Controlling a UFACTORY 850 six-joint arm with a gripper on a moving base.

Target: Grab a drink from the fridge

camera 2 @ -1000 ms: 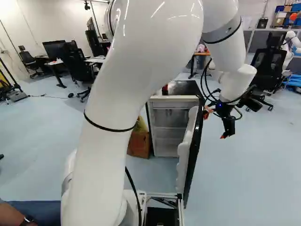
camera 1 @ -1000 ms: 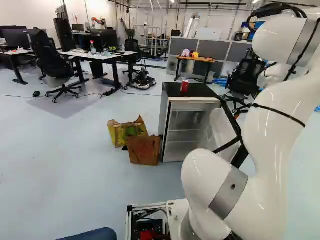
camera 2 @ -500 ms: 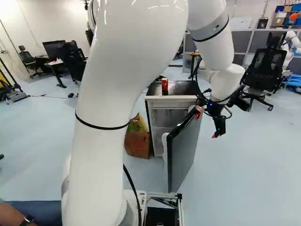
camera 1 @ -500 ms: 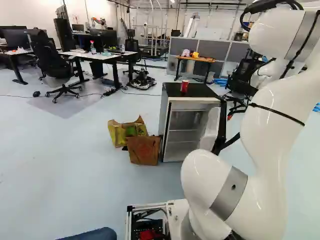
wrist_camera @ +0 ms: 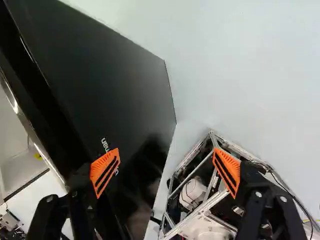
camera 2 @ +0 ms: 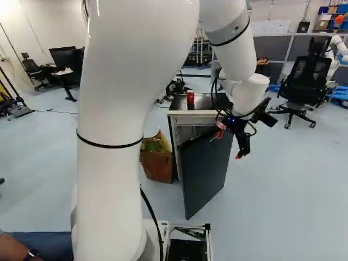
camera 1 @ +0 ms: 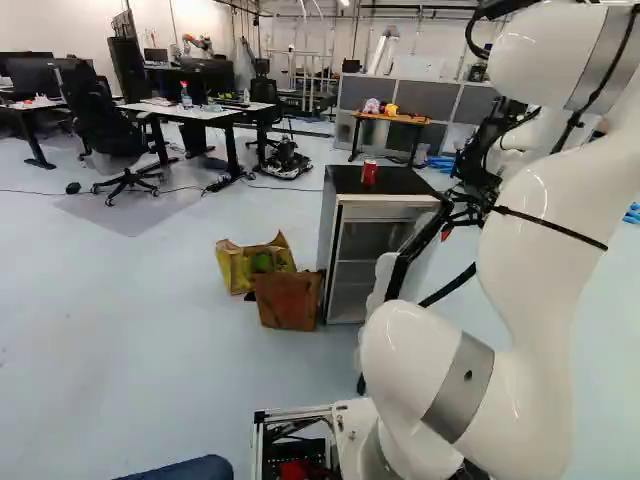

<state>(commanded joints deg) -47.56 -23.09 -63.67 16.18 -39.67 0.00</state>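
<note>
Arm (camera 2: 111,174): moved since the earlier frames, upper end swung left in the right base view along with the door; base hasn't moved.
Fridge (camera 1: 330,225): same spot on the floor, inside still partly visible in the left base view.
Fridge door (camera 2: 204,168): swung well toward closed, still ajar; dark outer face now shows in the right base view and covers much of the opening.
Brown bag (camera 1: 288,302): on the floor beside the fridge, unmoved, just in front of the yellow bag (camera 1: 236,268).
End effector (camera 2: 228,144): open, fingers spread wide, nothing gripped; in the wrist view one orange pad overlaps the door's outer face, can't tell if touching.
Red can (camera 1: 369,173): the visible drink, upright on top of the fridge near the front edge, well apart from the fingers, unmoved.
</note>
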